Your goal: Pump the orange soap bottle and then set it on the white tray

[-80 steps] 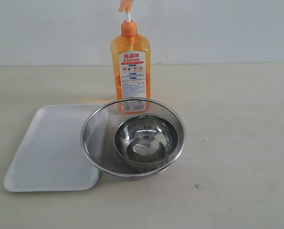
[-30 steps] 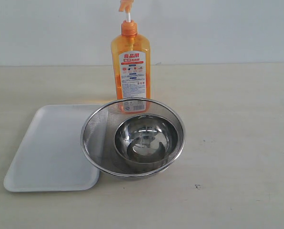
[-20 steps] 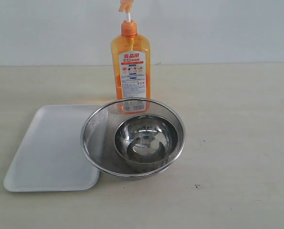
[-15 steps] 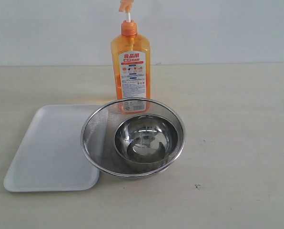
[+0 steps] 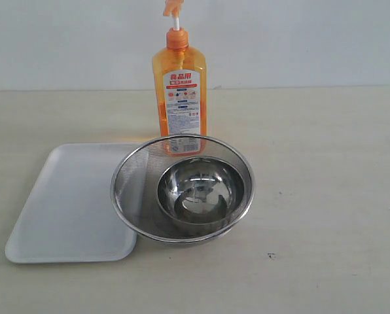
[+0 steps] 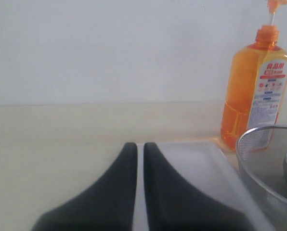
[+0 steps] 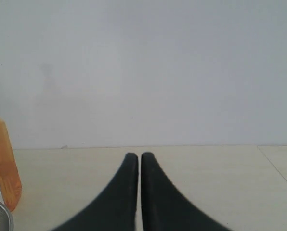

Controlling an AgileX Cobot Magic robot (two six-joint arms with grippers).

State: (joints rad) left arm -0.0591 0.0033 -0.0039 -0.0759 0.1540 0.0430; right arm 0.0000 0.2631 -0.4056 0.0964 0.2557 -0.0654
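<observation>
The orange soap bottle (image 5: 180,98) stands upright at the back of the table, just behind the strainer, with its pump head at the frame's top edge. The white tray (image 5: 70,203) lies flat at the front left. Neither arm shows in the exterior view. In the left wrist view my left gripper (image 6: 139,146) is shut and empty, hovering over the white tray (image 6: 196,159), with the orange soap bottle (image 6: 254,91) well away from it. My right gripper (image 7: 138,156) is shut and empty over bare table, and a strip of the orange soap bottle (image 7: 3,163) shows at that picture's edge.
A round steel mesh strainer (image 5: 133,180) holding a smaller steel bowl (image 5: 198,190) sits in front of the bottle and overlaps the tray's right edge. A white wall rises behind the table. The strainer's rim (image 6: 264,159) shows in the left wrist view.
</observation>
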